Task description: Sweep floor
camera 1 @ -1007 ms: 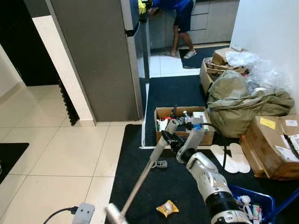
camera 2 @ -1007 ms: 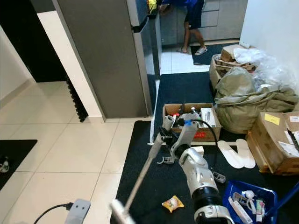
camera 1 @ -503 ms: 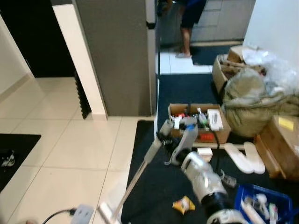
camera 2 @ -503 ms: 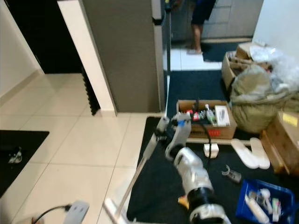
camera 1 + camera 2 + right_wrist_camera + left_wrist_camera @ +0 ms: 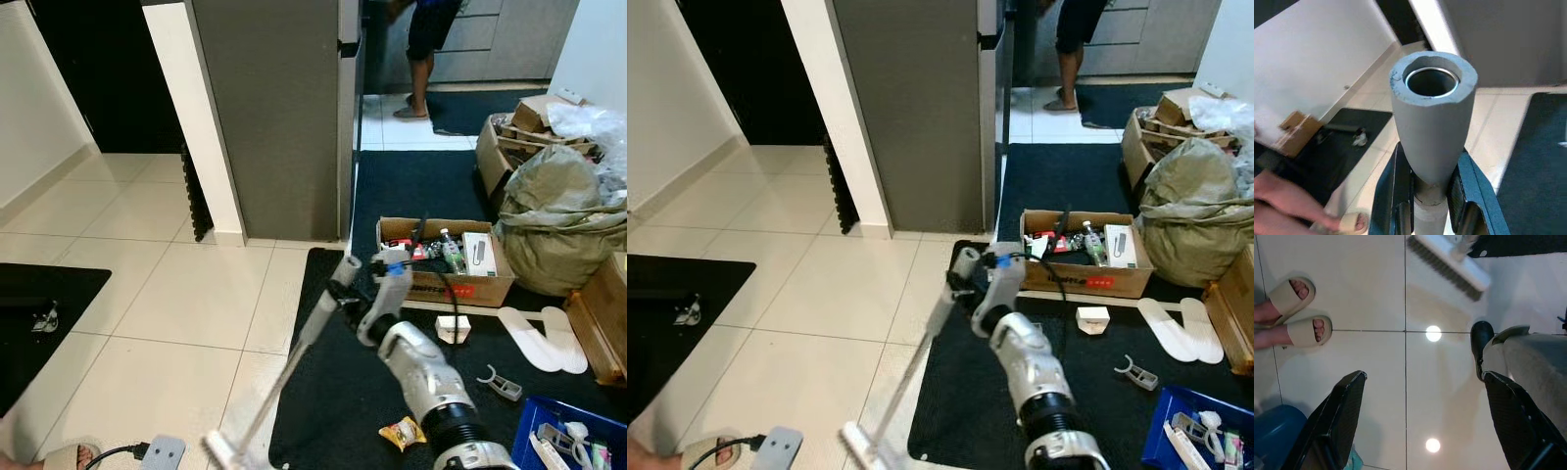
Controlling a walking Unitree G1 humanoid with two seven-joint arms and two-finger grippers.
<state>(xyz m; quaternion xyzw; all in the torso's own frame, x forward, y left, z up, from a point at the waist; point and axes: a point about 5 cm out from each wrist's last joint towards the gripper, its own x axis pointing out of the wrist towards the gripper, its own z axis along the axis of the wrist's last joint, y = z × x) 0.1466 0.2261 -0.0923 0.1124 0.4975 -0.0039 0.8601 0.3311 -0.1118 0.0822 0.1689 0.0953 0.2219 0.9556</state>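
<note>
Gripping the broom handle [image 5: 315,323] near its grey foam top end, the right gripper [image 5: 359,299] is reaching forward over the edge of the black mat [image 5: 333,392]; its fingers [image 5: 1400,196] are closing tight on both sides of the handle in the right wrist view. Handle is slanting down and toward the robot's left, ending in the white broom head [image 5: 227,454], which is resting on the cream tile floor [image 5: 167,323] just beside the mat edge. Left wrist view is showing the same brush head [image 5: 1449,265] from above, bristles on the tile.

Left gripper [image 5: 1422,421] is hanging over bare tile, fingers [image 5: 1342,416] spread wide apart and holding nothing.

Yellow snack wrapper [image 5: 403,432] is lying on the mat near the right arm. Cardboard box [image 5: 446,266] of bottles and small items is sitting further ahead on the mat, white slippers [image 5: 541,336] to its right, blue basket [image 5: 568,441] at the lower right corner.

A person's feet in beige slides [image 5: 1295,313] are standing on the tile close to the left gripper. Another person [image 5: 431,49] is standing in the kitchen beyond the grey fridge [image 5: 274,108]
</note>
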